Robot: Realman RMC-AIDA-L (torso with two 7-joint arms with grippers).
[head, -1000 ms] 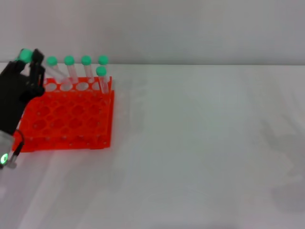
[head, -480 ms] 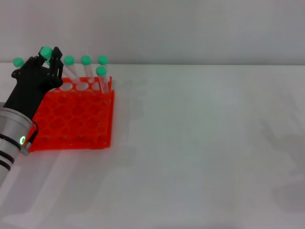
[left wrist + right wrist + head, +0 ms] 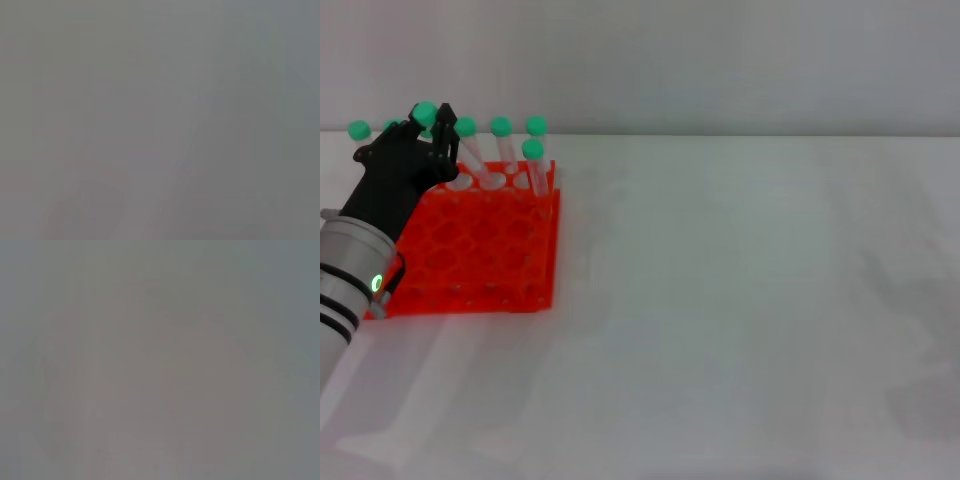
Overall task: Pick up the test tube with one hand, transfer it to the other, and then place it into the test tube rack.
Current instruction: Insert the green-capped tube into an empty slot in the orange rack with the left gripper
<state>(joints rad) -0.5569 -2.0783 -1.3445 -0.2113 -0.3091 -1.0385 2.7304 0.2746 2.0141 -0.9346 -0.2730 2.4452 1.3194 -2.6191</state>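
Observation:
In the head view my left gripper (image 3: 434, 124), black with a small green light on its silver-banded wrist, hovers over the back left corner of the orange-red test tube rack (image 3: 490, 255). It is shut on a test tube (image 3: 424, 113), of which only the green cap shows, above the fingers; the tube's body is hidden behind them. The right gripper with the blue ring is out of view. Both wrist views show only plain grey.
Several more green-capped tubes stand in the rack's back row, one at the far left (image 3: 358, 129) and others to the right of my gripper (image 3: 500, 127), one leaning at the right corner (image 3: 531, 150). The white table (image 3: 750, 300) stretches to the right.
My left gripper has moved right and toward the back with the tube, from the rack's left edge to over its back left holes, then dipped slightly.

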